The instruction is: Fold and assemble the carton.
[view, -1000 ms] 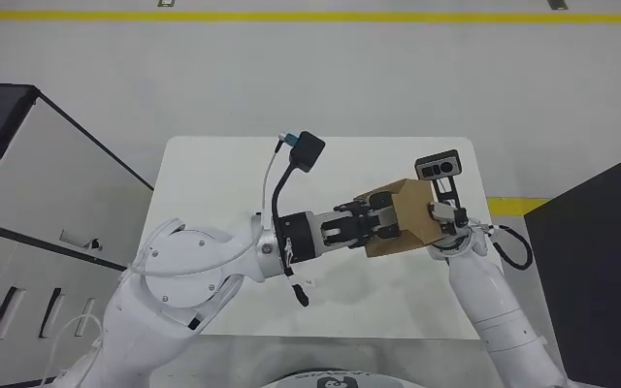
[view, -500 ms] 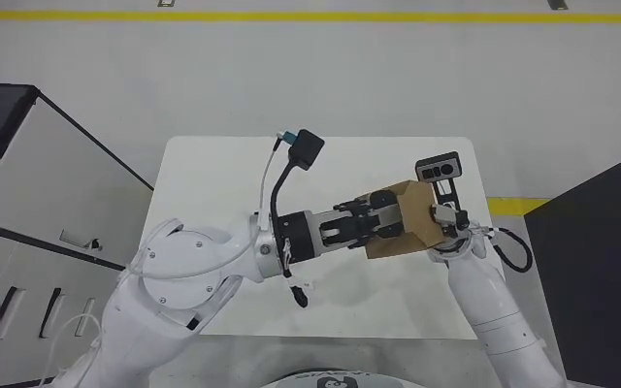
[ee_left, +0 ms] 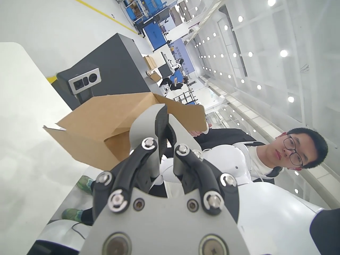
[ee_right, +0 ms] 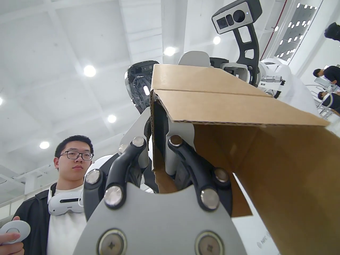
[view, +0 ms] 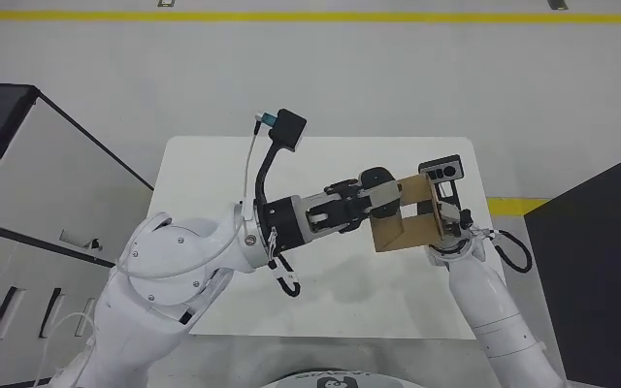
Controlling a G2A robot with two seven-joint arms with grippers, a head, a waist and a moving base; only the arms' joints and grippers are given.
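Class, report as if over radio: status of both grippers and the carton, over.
Right gripper shut on carton wall. Left gripper shut at its flap, hold unclear. Carton open-ended, held between both grippers. No obstruction seen.

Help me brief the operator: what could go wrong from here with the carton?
1. The carton hangs over the table, held only by thin edges. The right gripper clamps one wall, and the left gripper seems to pinch a flap. Either grip could slip and drop it.
2. If the arms pull apart or twist unevenly, the cardboard may tear or crease away from its fold lines.
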